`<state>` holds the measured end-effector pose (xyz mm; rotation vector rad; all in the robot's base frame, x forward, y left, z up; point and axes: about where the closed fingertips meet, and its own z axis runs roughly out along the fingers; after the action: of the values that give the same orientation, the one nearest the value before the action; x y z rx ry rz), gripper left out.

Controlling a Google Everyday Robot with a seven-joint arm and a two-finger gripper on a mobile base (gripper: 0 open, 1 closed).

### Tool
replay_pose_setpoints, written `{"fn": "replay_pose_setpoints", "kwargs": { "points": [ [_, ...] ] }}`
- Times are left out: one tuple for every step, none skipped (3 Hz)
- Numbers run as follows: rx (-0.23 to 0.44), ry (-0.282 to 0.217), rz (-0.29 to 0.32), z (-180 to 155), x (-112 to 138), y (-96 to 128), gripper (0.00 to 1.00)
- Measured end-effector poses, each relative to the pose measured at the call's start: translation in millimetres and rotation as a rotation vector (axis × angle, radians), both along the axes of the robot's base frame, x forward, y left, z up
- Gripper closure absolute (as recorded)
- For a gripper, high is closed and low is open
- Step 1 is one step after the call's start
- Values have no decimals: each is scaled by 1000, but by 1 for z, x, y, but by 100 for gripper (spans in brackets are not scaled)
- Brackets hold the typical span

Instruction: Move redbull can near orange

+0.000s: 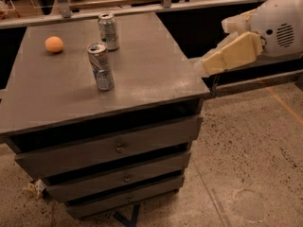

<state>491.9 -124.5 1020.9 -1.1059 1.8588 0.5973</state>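
One redbull can (100, 66) stands well apart from the gripper (211, 63) beside the cabinet (151, 74).

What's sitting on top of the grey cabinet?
The redbull can, a second can and the orange stand on the cabinet top. The gripper is off its right edge. Inside the drawers is hidden.

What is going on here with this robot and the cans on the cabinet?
The robot's gripper hangs off the right edge of the grey cabinet, holding nothing. The redbull can stands upright near the middle of the top, untouched, with the orange apart from it at the back left. A second can stands behind it.
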Motion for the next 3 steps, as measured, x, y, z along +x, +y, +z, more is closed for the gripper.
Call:
{"fn": "replay_pose_setpoints", "kwargs": {
  "points": [
    [2, 11, 5, -5, -2, 8, 0],
    [55, 43, 36, -23, 1, 33, 0],
    [100, 53, 81, -43, 8, 65, 0]
  ]
}}
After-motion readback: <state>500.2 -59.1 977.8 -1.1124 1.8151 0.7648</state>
